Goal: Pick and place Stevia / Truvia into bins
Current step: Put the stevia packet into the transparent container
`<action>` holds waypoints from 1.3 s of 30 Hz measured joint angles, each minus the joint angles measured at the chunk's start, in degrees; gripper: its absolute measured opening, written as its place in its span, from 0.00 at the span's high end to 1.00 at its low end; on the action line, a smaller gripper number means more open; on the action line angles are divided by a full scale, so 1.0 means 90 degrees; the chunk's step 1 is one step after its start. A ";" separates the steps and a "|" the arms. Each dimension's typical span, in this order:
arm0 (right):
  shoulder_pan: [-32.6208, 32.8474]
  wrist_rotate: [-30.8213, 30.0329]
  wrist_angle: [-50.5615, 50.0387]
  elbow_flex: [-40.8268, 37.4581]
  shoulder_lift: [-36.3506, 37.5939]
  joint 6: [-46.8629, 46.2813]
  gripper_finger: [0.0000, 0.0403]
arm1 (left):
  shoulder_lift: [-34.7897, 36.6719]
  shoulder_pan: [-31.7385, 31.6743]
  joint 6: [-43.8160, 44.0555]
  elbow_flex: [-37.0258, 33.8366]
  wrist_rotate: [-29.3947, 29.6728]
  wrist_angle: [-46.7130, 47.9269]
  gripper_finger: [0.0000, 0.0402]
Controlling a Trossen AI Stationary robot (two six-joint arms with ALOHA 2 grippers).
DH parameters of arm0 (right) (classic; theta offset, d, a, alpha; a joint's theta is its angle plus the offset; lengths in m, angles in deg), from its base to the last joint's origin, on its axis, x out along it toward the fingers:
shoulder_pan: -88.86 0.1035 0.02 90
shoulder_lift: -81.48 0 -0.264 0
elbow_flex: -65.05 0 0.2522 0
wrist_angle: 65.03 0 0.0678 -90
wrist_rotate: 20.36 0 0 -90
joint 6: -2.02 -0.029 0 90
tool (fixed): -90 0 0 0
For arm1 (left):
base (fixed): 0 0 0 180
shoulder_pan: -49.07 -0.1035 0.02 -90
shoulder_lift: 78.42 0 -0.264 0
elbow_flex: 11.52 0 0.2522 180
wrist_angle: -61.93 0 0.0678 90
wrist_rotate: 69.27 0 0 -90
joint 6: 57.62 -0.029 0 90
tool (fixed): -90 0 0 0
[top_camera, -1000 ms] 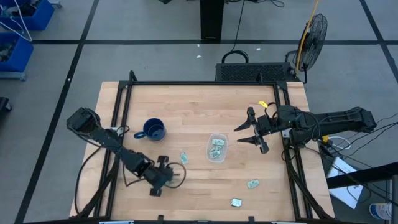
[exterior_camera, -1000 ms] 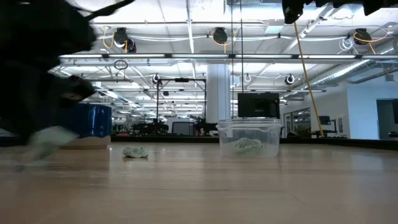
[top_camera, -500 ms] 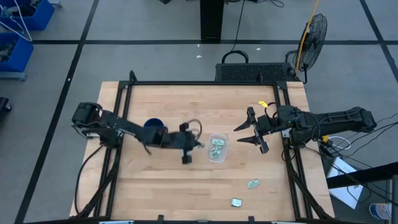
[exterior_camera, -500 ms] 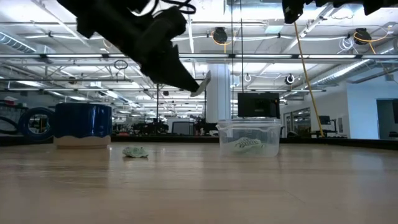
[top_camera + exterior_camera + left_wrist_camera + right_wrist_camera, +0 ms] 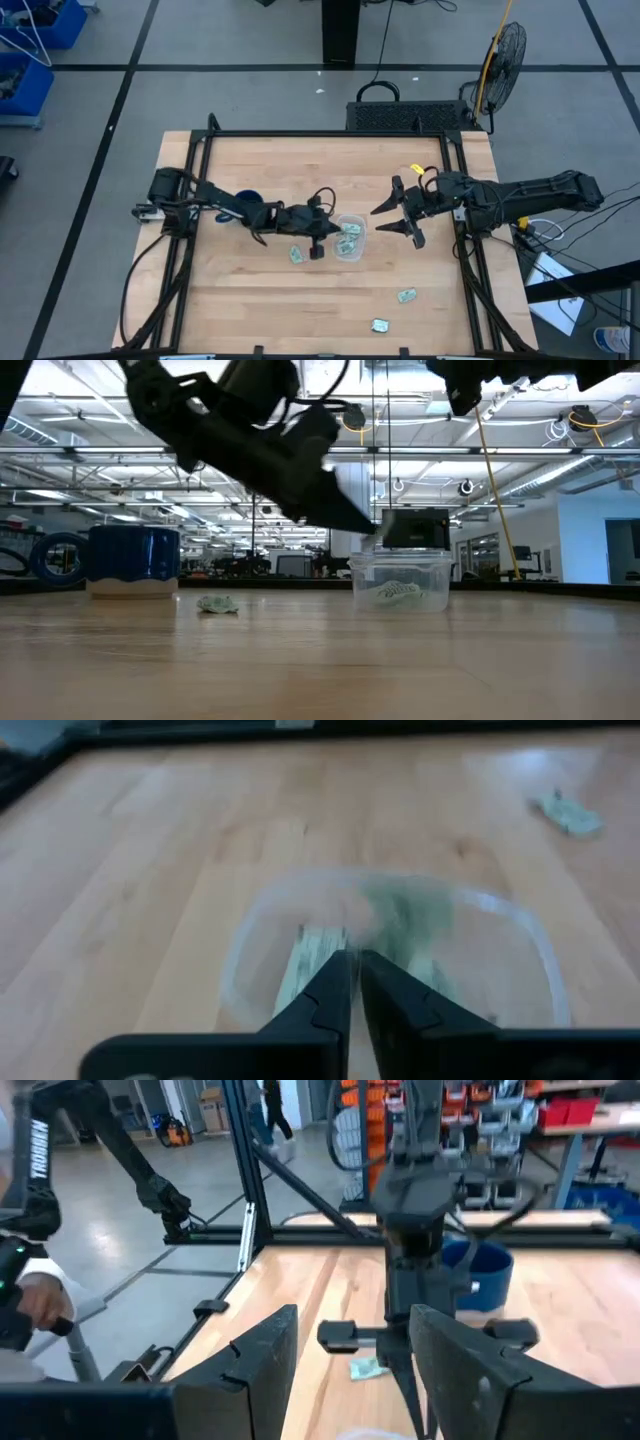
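**Left gripper over the tub, fingers nearly together**

Left gripper (image 5: 322, 236) hangs above the table at the tub's (image 5: 349, 237) near rim, arm stretched across from the table's left side. In the left wrist view its fingers (image 5: 325, 1000) stand almost pressed together, only a thin slit between them, nothing seen pinched. Low view shows the gripper (image 5: 365, 528) tilted down with its tip just above the tub's (image 5: 400, 582) rim, not touching it.

Directly under and ahead of the fingertips: the clear tub (image 5: 390, 955), with pale green packets (image 5: 405, 920) inside, blurred; count can't be told. High view also shows packets in the tub (image 5: 349, 230).

Just beside the gripper, on the bare wood: one loose packet (image 5: 296, 256). In the low view it lies crumpled (image 5: 217, 604) between mug and tub.

Behind the gripper, along its own arm: blue mug (image 5: 250, 206), upright, partly covered by the arm; seen clear at the left in the low view (image 5: 133, 558).

Past the tub, well apart: two more packets on the table, one (image 5: 406, 295) nearer the tub, one (image 5: 380, 325) by the table's front edge.

Far side of the tub: right gripper (image 5: 407, 212) held up off the table, fingers partly open, empty, pointing toward the tub. Right wrist view looks between its fingers (image 5: 258, 1355) at the left arm.
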 joint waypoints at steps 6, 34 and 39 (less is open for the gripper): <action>0.0002 0.0007 -0.0008 0.0000 -0.0437 -0.0340 0.53 | -0.0480 0.0005 -0.0388 0.0735 -0.0012 0.0396 0.84; 0.1854 -0.0227 -0.3513 0.0000 -0.0389 -0.2195 0.60 | 0.2209 0.0008 -0.1678 0.2080 0.1411 0.5895 0.78; 0.2387 -0.0327 -0.4686 -0.0005 -0.0567 -0.2344 0.60 | 0.2232 -0.0012 -0.1708 0.2079 0.1515 0.6087 0.78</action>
